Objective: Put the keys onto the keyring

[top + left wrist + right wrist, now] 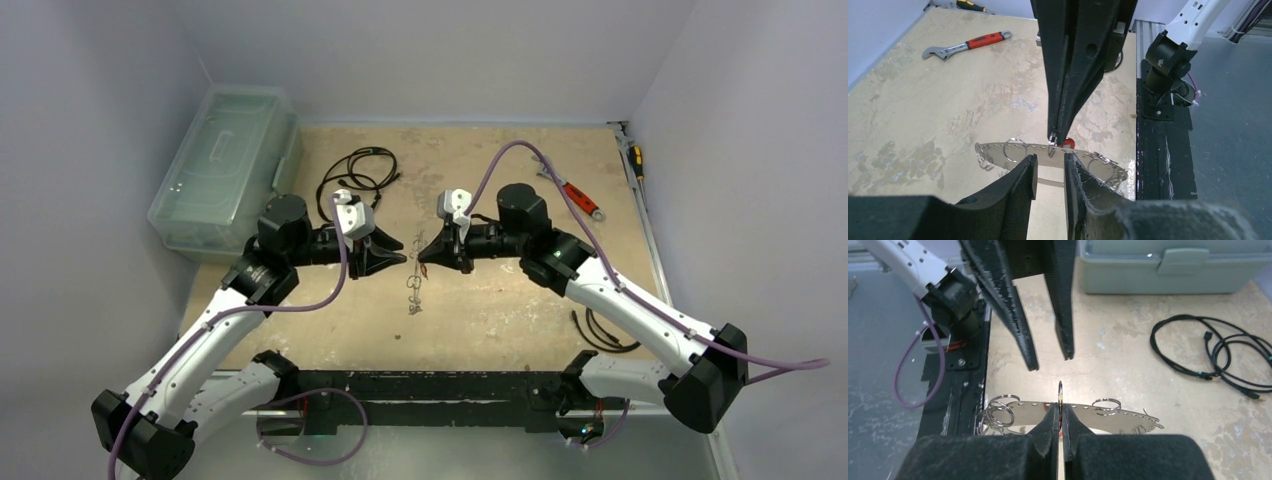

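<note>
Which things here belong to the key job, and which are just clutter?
Job: keyring, pinched by a small metal ring in the right gripper; open left gripper.
Lying about: adjustable wrench, screwdriver, coiled black cable, second black cable, lidded plastic box.

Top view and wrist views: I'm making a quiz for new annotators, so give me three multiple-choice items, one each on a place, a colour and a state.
1. Where does the wrench lie?
A. On the far right of the table
B. In the plastic box
C. Between the grippers

2. Its handle is:
A. blue
B. red
C. green

3. The right gripper is:
A. open
B. shut on a small ring
C. shut on the wrench

Answers:
1 A: it lies on the tabletop near the far right corner.
2 B: the red grip shows in the top and left wrist views.
3 B: its fingers pinch the ring in the right wrist view.
</note>
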Motion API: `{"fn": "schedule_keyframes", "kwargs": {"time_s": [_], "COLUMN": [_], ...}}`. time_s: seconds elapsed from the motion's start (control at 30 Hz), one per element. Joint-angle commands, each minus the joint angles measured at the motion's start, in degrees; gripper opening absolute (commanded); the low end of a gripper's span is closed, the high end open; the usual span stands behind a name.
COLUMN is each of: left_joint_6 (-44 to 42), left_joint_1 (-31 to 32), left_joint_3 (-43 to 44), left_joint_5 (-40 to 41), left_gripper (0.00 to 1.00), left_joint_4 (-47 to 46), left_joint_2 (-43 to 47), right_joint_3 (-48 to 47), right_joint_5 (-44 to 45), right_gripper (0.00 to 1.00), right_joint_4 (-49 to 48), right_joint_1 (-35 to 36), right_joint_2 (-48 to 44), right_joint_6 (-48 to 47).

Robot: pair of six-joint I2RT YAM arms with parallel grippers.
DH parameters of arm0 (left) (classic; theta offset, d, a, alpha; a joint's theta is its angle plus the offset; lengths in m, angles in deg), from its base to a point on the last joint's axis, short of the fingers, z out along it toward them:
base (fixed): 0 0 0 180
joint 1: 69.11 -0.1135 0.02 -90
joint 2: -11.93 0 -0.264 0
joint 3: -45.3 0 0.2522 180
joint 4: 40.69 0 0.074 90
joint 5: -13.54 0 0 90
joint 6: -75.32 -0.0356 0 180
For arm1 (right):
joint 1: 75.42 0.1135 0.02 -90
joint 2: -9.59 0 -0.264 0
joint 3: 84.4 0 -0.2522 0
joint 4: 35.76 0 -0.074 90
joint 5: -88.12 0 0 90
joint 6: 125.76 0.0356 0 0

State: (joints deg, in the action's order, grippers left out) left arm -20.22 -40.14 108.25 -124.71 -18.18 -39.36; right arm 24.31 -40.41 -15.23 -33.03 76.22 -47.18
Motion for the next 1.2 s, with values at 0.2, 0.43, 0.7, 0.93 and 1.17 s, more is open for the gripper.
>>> {"fn": "schedule_keyframes", "kwargs": {"time_s": [0.2, 0.43, 0.7, 0.93, 1.17], "left_joint_6": [1.8, -1.4, -2.3, -2.3, -2.2], "left_joint_1": [1.3, 4.0, 5.0, 5.3, 5.6], "left_joint_3": [-1.2, -3.0, -3.3, -3.6, -4.7], "left_joint_5": [-4.8, -4.0, -3.2, -2.7, -2.3], "left_gripper": [0.30, 0.29, 0.19, 0.10, 0.00], "left_joint_4": [-6.3, -5.9, -6.6, -6.8, -7.9], "left_joint_2": [-2.8, -3.7, -4.6, -4.7, -4.5], "right_joint_3": [-4.1, -4.8, -5.0, -4.9, -4.7], "right_joint_5": [-1.2, -1.8, -2.4, -3.1, -4.1], "right_gripper": [0.00, 0.00, 0.00, 0.00, 0.00], "right_joint_4": [7.2, 6.8, 6.9, 6.8, 6.2], "right_joint_1": [1.7, 1.8, 2.0, 2.1, 2.2], "right_joint_2": [-0.8, 0.1, 0.5, 0.8, 0.6], "right_joint_6": [-5.0, -5.2, -5.3, -5.4, -5.4]}}
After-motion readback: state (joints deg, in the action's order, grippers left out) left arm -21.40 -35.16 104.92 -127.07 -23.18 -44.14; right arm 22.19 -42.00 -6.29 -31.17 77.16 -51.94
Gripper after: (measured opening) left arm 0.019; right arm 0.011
